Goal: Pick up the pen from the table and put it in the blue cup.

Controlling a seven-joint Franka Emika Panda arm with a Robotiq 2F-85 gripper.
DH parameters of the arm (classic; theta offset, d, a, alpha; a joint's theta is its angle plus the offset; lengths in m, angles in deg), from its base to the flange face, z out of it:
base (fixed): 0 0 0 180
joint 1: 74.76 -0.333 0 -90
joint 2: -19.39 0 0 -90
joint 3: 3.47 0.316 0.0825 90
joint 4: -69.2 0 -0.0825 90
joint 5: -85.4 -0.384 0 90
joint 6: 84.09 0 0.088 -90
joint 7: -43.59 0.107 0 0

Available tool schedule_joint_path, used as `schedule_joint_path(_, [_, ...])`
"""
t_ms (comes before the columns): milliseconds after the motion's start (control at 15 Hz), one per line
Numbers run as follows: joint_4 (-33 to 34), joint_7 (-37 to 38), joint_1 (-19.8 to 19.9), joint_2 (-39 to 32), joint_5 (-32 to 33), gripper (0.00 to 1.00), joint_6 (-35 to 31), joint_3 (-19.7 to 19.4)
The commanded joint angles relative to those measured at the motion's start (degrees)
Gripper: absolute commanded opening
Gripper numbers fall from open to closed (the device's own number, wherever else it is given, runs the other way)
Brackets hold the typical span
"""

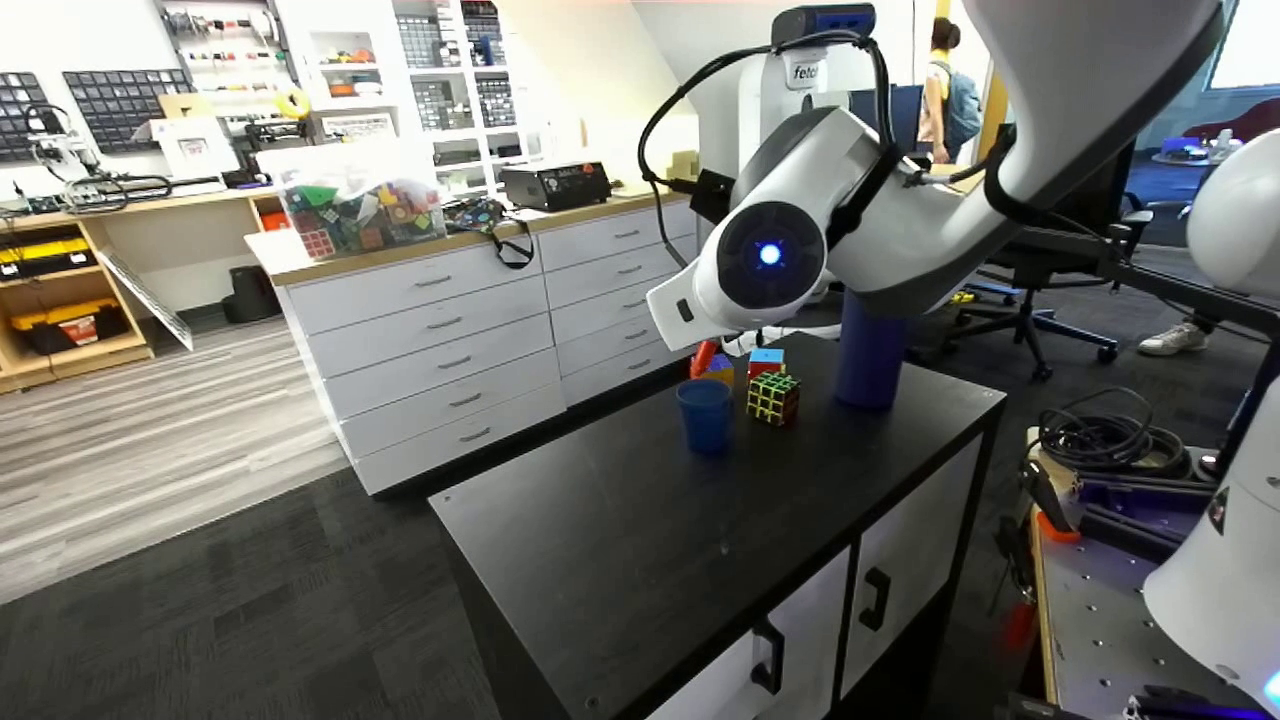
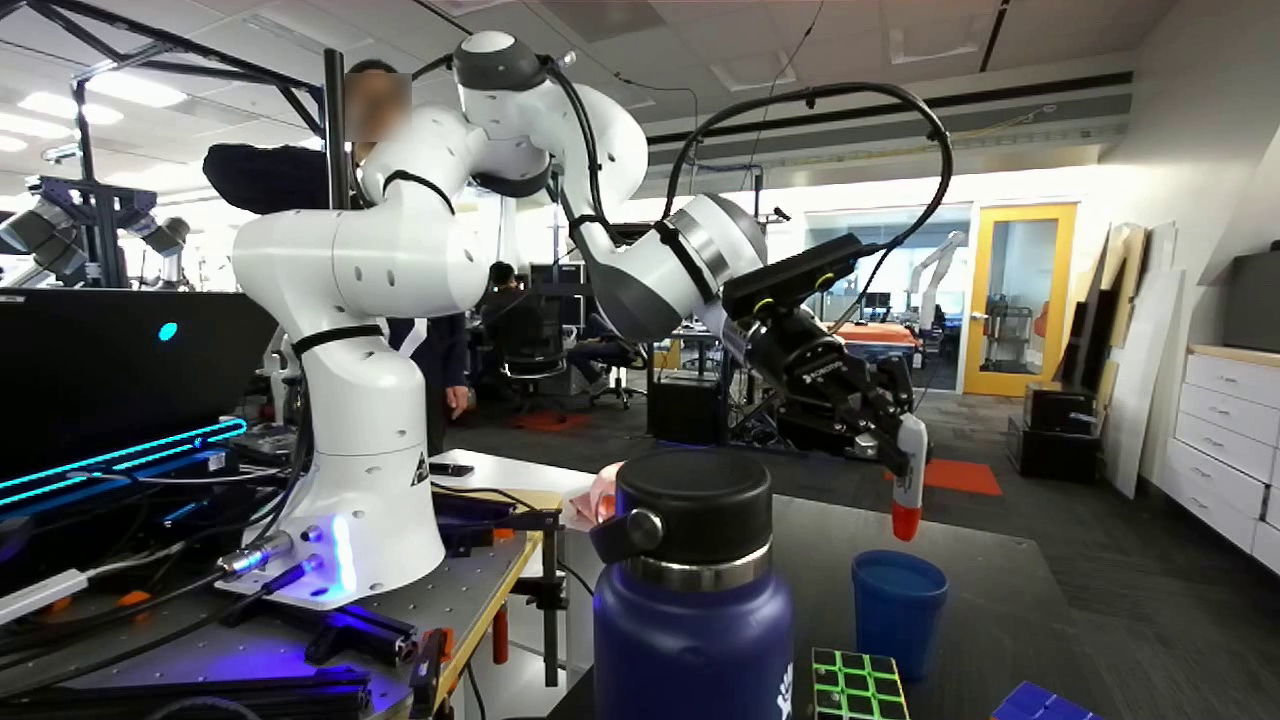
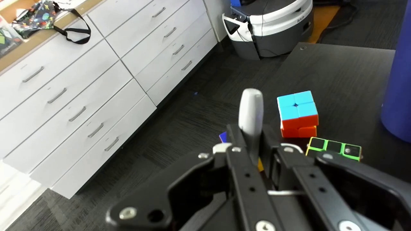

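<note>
My gripper (image 2: 905, 440) is shut on the pen (image 2: 908, 490), which has a white-grey body and a red-orange cap pointing down, slightly tilted. In the wrist view the pen's pale body (image 3: 251, 110) stands between my fingertips (image 3: 252, 138). Its red-orange end (image 1: 703, 358) also shows in an exterior view, where the arm hides my fingers. The blue cup (image 2: 898, 615) stands upright on the black table (image 1: 620, 540). In both exterior views the red end appears just above the cup's rim (image 1: 706, 385). The cup is hidden in the wrist view.
Close to the cup are a black-and-green cube (image 1: 773, 398), a blue-topped red cube (image 3: 298, 114) and a blue-and-yellow cube (image 2: 1040, 705). A tall blue-purple bottle (image 2: 693, 620) stands on the table near the cubes. A white drawer unit (image 1: 430, 340) stands beyond the table.
</note>
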Motion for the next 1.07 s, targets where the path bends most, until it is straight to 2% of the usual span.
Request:
schedule_joint_path(0, [0.22,3.89,1.79,3.86,2.66,0.05,-3.12,1.73])
schedule_joint_path(800, [0.22,7.01,4.34,7.50,5.85,0.06,-7.98,5.82])
schedule_joint_path(867, [0.31,7.26,4.31,8.34,6.42,0.42,-8.54,5.95])
schedule_joint_path(1000, [0.47,7.92,4.34,9.17,6.61,0.48,-9.55,6.09])
